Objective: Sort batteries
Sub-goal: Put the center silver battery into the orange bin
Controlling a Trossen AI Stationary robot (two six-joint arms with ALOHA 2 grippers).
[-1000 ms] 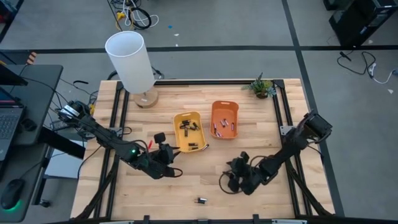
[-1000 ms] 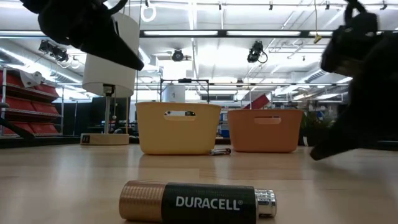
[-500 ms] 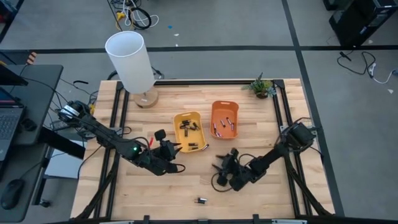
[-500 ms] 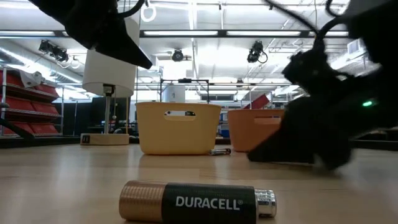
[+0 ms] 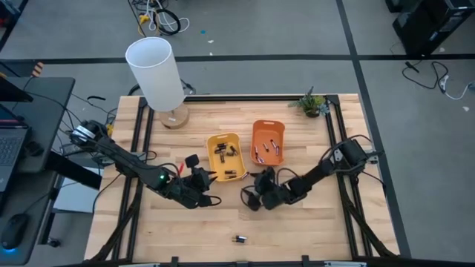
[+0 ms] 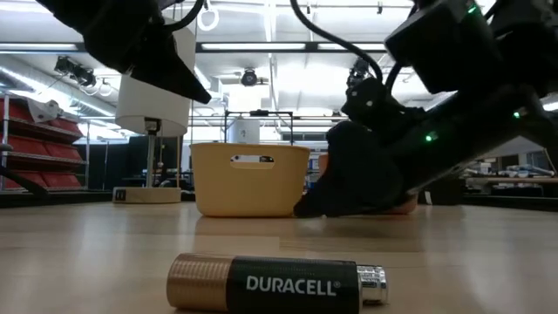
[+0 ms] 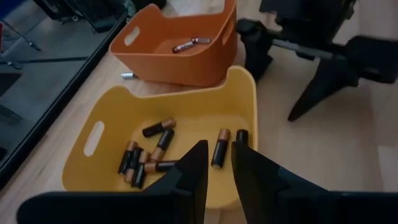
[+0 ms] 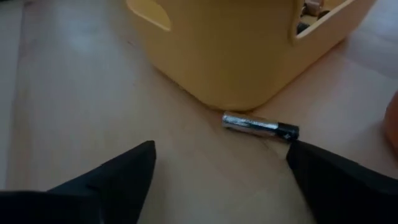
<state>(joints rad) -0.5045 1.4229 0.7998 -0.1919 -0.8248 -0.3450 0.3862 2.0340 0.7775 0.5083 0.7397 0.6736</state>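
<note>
A yellow tray point(image 5: 215, 141) holds several dark batteries point(image 7: 146, 158). The orange tray point(image 5: 278, 126) beside it holds silvery ones point(image 7: 191, 43). One silvery battery point(image 8: 260, 126) lies on the table against the yellow tray's near wall point(image 8: 236, 68). My right gripper point(image 8: 221, 186) stands open and low just in front of it, one finger on each side, touching nothing. A Duracell battery point(image 6: 277, 283) lies alone near the table's front edge point(image 5: 239, 239). My left gripper point(image 7: 219, 171) hovers above the yellow tray's near left rim, its fingers a narrow gap apart with nothing between them.
A lamp with a white shade point(image 5: 154, 70) stands at the far left of the table, and a small plant point(image 5: 312, 102) at the far right corner. Dark frame rails point(image 5: 334, 141) run along the table's sides. In the low view my right arm point(image 6: 410, 166) hides the orange tray.
My right gripper has swung from the table's right toward the left and sunk lower. It now stands by the yellow tray's near right corner, facing the silvery battery.
</note>
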